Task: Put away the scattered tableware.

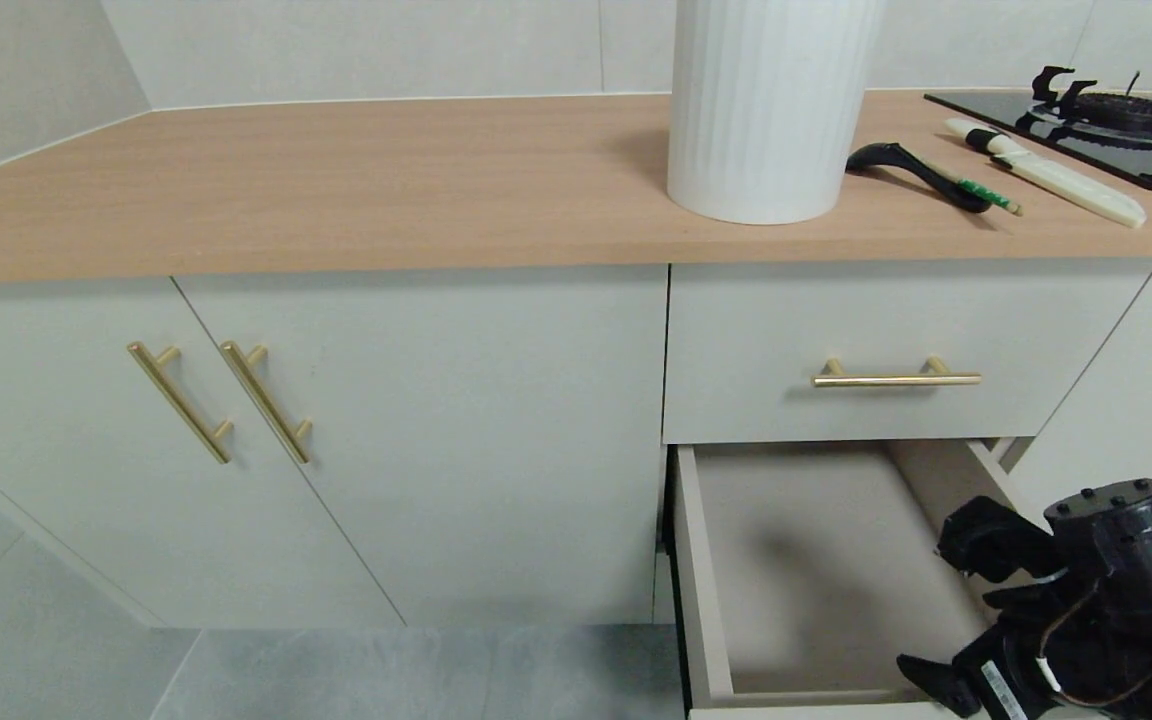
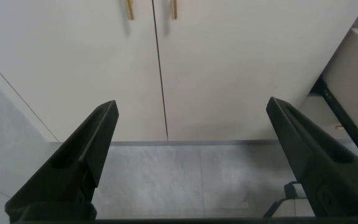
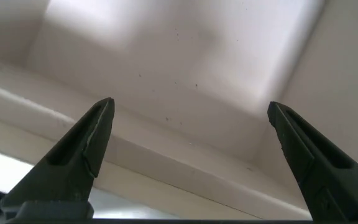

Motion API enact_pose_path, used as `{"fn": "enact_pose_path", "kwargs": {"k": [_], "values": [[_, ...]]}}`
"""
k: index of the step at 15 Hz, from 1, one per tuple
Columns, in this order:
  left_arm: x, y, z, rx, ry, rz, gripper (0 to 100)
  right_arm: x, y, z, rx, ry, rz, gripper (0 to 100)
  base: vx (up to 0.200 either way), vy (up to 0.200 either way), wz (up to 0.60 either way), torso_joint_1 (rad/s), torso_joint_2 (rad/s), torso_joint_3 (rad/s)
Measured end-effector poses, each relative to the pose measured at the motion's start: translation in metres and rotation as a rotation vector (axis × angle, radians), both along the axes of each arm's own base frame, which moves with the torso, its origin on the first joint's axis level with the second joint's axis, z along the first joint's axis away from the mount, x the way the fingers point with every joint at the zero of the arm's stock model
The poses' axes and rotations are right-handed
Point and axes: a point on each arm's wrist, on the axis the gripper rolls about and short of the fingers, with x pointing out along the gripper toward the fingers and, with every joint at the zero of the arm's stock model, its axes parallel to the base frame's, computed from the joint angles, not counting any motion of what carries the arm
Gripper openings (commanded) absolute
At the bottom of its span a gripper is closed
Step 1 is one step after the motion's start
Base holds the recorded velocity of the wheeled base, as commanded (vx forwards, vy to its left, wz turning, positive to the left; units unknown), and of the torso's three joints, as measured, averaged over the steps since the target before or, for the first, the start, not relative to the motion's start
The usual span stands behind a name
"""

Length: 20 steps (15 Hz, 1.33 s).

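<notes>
Head view: the tableware lies on the table (image 1: 336, 180) at its right end. A black spoon (image 1: 921, 170) sits just beside a tall white ribbed container (image 1: 771, 110), a green-tipped chopstick (image 1: 981, 192) seems to lie against the spoon's bowl, though that contact is hard to make out, and a white knife (image 1: 1056, 180) rests near the hob (image 1: 1116, 125). Below, the lower drawer (image 1: 701, 570) stands pulled out, with the right claw (image 1: 946, 605) low at its right side, well apart from the tableware. To get up there the arm must pass the closed upper drawer's brass handle (image 1: 896, 379) and the table edge, so a tight path could snag on either. A wide reach for the spoon could also knock the container.

Left wrist view: the left claw (image 2: 191, 109) is released and holds nothing, facing the cupboard doors (image 2: 229, 62) and the floor (image 2: 185, 174).

Right wrist view: the right claw (image 3: 190, 106) is spread wide and bare over the drawer's floor (image 3: 185, 56). The thin chopstick is the likely slip: a pinch that lands on the spoon as well could roll it off the table.
</notes>
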Motion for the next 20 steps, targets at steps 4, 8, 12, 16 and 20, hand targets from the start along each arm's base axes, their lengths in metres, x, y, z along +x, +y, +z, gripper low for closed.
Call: {"fn": "enact_pose_path", "kwargs": {"k": [4, 8, 12, 16, 20], "values": [[0.0, 0.0, 0.0, 0.0, 0.0, 0.0, 100, -0.018, -0.003, -0.002, -0.076, 0.095, 0.069, 100, 0.0, 0.0, 0.0, 0.0, 0.0, 0.0], [0.0, 0.0, 0.0, 0.0, 0.0, -0.001, 100, -0.023, -0.002, 0.002, -0.08, 0.092, 0.095, 100, 0.0, 0.0, 0.0, 0.0, 0.0, 0.0], [0.0, 0.0, 0.0, 0.0, 0.0, -0.001, 100, -0.032, -0.005, 0.003, -0.11, 0.131, 0.116, 100, 0.0, 0.0, 0.0, 0.0, 0.0, 0.0], [0.0, 0.0, 0.0, 0.0, -0.001, 0.0, 100, -0.042, -0.007, -0.001, -0.171, 0.207, 0.165, 100, 0.0, 0.0, 0.0, 0.0, 0.0, 0.0], [0.0, 0.0, 0.0, 0.0, 0.0, 0.0, 100, -0.031, -0.001, 0.013, -0.083, 0.13, 0.091, 100, 0.0, 0.0, 0.0, 0.0, 0.0, 0.0]]}}
